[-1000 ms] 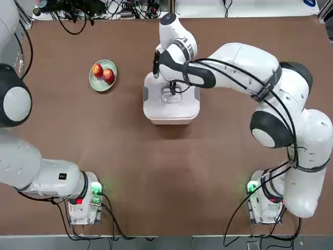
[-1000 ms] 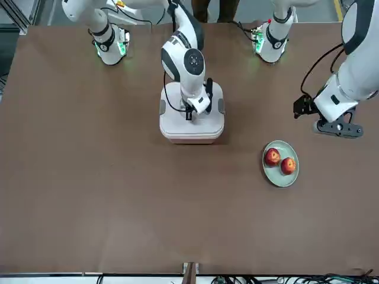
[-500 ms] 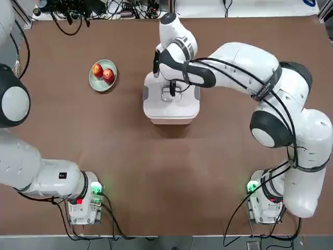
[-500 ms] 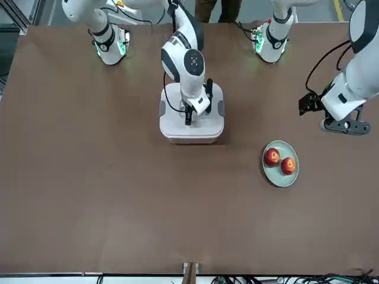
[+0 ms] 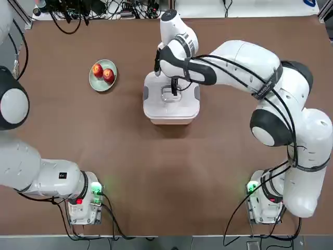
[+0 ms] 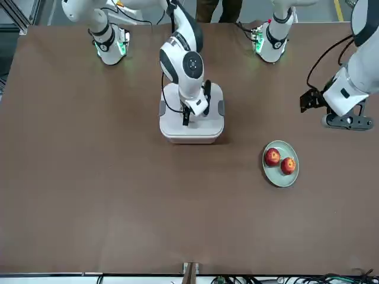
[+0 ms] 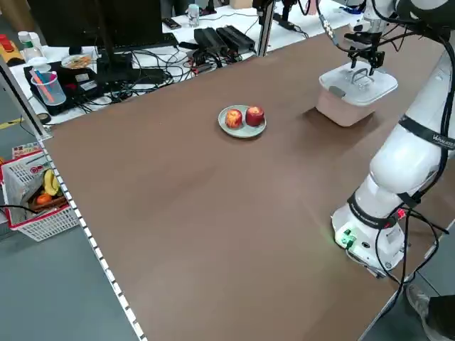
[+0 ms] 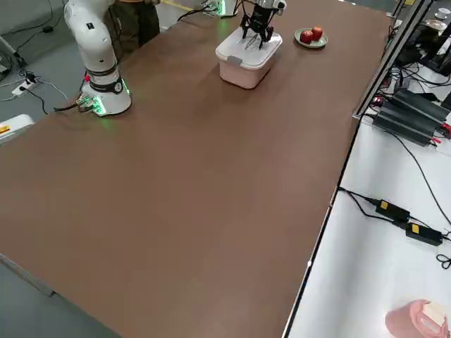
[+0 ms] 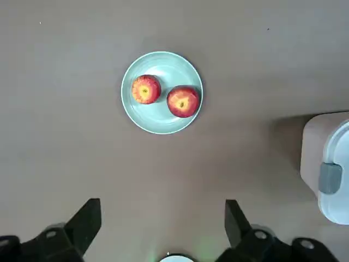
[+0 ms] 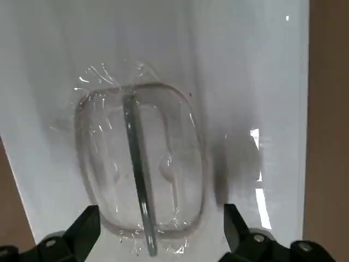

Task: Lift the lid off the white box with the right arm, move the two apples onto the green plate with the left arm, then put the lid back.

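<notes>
Sitting on one green plate (image 5: pixel 102 76): two apples (image 5: pixel 103 73).

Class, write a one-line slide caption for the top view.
Right gripper open above the lid on the white box; two apples on the green plate.

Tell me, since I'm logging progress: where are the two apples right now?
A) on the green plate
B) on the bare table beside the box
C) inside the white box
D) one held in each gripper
A: both of the two apples sit side by side on the green plate, apart from the white box, whose lid is on.
</notes>
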Controlling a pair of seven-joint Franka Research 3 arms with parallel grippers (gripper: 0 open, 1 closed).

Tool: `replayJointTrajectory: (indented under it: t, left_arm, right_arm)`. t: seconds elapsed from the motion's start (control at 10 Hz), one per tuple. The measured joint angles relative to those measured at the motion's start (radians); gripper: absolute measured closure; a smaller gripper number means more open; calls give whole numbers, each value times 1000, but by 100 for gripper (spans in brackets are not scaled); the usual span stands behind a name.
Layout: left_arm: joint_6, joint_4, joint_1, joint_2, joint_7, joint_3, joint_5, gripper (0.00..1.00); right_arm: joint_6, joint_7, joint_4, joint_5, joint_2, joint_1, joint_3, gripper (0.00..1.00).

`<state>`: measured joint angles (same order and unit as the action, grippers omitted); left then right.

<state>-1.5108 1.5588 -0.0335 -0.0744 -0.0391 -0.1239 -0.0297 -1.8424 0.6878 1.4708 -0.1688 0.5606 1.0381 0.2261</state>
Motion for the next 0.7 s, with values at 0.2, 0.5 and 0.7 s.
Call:
replayJointTrajectory:
  t: [0.2,0.5,0.7]
  left_arm:
    - [2,-4,-1,0,-1,-2,0,0]
    - [-4,-4,6,0,-11,4,0,0]
    - [-31,-4,22,-1,-72,5,2,0]
  right_arm:
    - [9,-4,-8,0,-3,0,0,0]
    - [46,-9,-17,0,-17,-1,13,0]
    - [74,-10,-22,1,-59,-7,48,0]
